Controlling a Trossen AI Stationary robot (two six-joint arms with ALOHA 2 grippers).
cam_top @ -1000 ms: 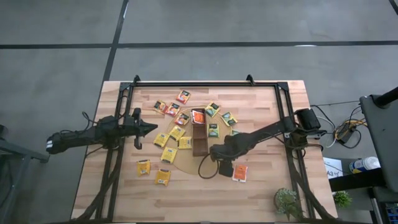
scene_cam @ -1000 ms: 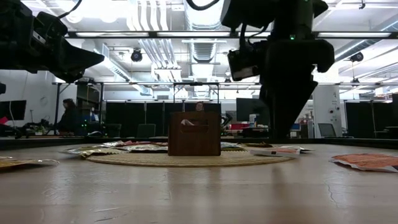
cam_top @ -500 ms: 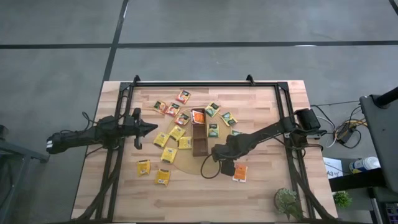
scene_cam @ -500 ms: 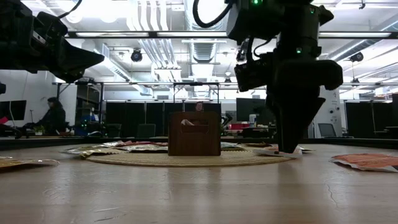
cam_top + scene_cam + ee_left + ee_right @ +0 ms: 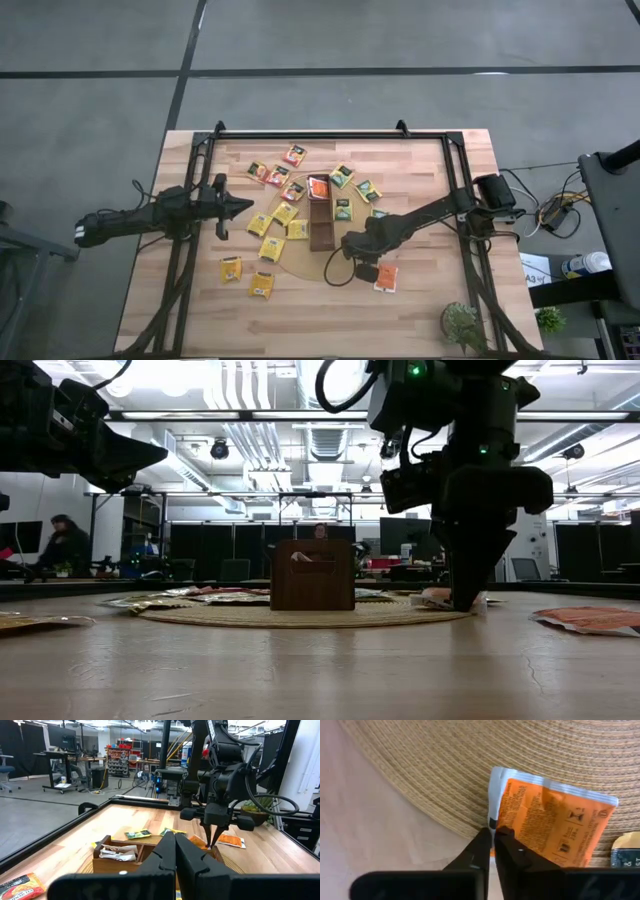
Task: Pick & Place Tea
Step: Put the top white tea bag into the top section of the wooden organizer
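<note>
Several small tea sachets, yellow (image 5: pixel 231 268), orange and green, lie scattered on the wooden table around a dark-brown tray (image 5: pixel 321 215). The tray stands on a round woven mat (image 5: pixel 300 262). My right gripper (image 5: pixel 465 603) points down at the mat's right edge, shut on an orange sachet (image 5: pixel 555 825) that the arm hides in the high view. My left gripper (image 5: pixel 240 208) hangs level and shut above the table's left side, holding nothing. My right gripper pinches the orange sachet between its two fingers at the corner by its white sealed end (image 5: pixel 492 827). The fingers come from above, pointing down. The sachet lies on the woven mat, with its gripped end (image 5: pixel 440 597) raised a little.
Another orange sachet (image 5: pixel 385 277) lies on the bare wood just right of my right gripper. A black frame (image 5: pixel 330 133) runs along the table's far edge and down both sides. A small green plant (image 5: pixel 462 322) stands at the near right corner. People sit in the room beyond.
My right gripper has sunk to the mat's edge and shut on the orange sachet, whose end by the fingers now stands slightly up.
</note>
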